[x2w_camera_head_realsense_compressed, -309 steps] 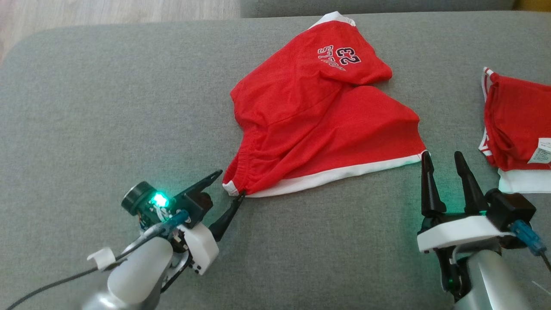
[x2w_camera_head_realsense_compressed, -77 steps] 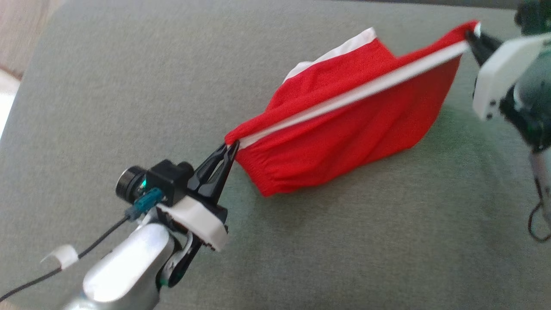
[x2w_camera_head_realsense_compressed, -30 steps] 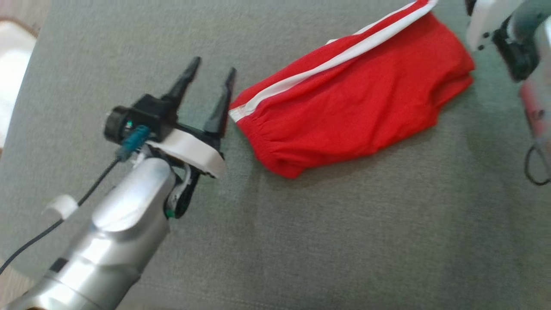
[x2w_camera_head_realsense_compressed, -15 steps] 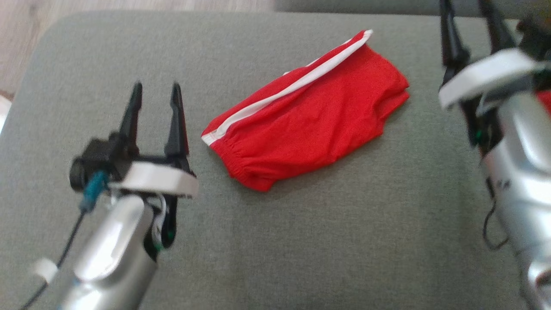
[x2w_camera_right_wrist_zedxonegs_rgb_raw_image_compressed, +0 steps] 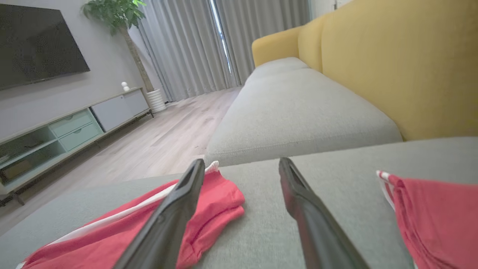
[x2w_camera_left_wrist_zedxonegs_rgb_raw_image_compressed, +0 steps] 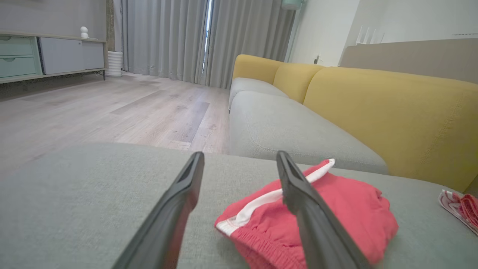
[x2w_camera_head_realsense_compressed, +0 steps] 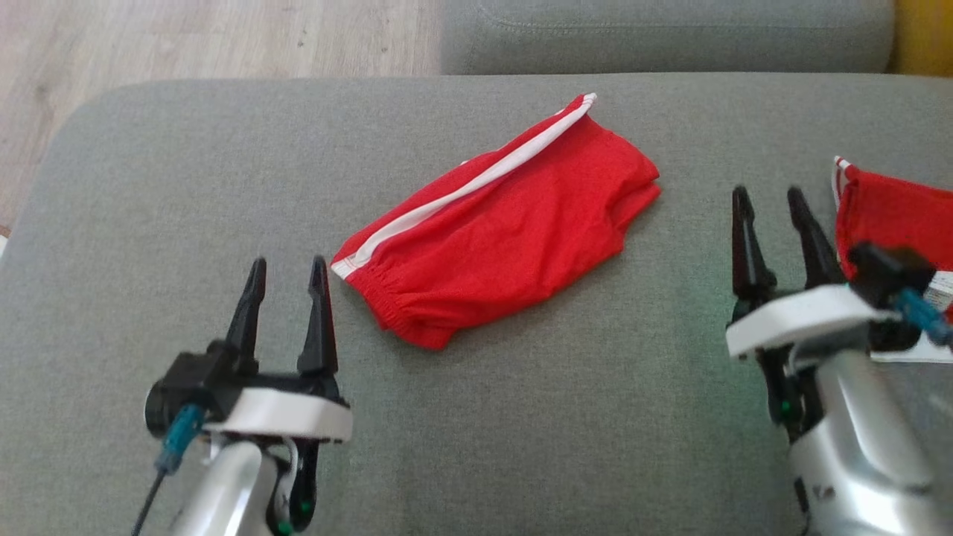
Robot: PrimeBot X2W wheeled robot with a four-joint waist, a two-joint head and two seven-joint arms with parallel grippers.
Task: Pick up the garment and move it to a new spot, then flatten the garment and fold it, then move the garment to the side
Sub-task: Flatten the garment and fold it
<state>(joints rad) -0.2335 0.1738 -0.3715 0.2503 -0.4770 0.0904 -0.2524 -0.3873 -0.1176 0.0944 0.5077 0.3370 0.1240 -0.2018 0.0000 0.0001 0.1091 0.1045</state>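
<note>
Two sets of jaws sit near the front edge of the grey cushion (x2w_camera_head_realsense_compressed: 521, 432). Both stand wide open with nothing in them. The left jaws are at the front left of the cushion. Their tips are just beside the stretchy end of the garment (x2w_camera_head_realsense_compressed: 506, 231) but do not touch it. The right jaws are at the front right of the cushion, well apart from the garment.

The garment is red with a white stripe. It lies in the middle of the cushion, folded into a slanted bundle. I think the flattening and folding are done, and the step in hand is the last one: moving it to the side. For that, the jaws need to come down on the bundle and pinch all the layers together, maybe one at each end. Then they must carry it level so the fold does not fall open.

Another red piece of clothing (x2w_camera_head_realsense_compressed: 893, 223) lies at the right edge of the cushion. Both pieces lie bare on the cushion, not inside any box or basket. Past the back of the cushion are a second grey seat (x2w_camera_head_realsense_compressed: 670, 37) and a wooden floor (x2w_camera_head_realsense_compressed: 186, 37).
</note>
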